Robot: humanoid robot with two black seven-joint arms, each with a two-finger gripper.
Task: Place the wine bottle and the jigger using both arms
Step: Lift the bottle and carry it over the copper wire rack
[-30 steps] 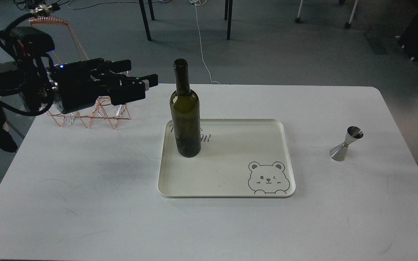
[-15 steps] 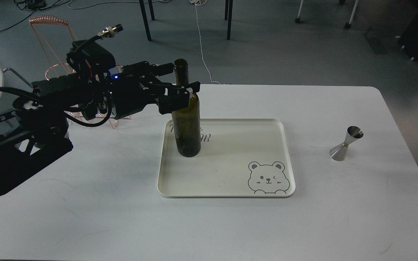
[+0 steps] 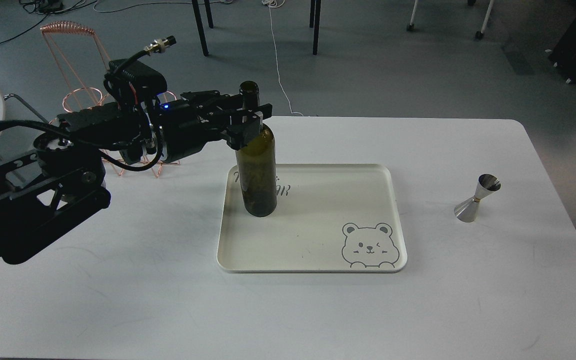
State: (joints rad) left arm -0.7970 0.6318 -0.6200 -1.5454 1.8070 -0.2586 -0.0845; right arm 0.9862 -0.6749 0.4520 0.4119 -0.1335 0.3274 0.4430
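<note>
My left jaws (image 3: 249,116) are clamped on the neck of the wine bottle (image 3: 256,165), one finger either side of the glass just above the shoulder. The bottle stands upright in the far left part of the cream tray (image 3: 398,220), which has a bear drawn in its near right corner. The jigger (image 3: 477,198) stands on the white counter (image 3: 118,280), well apart to the right of the tray. A copper wire rack (image 3: 85,95) sits behind my left arm. My right arm is out of view.
</note>
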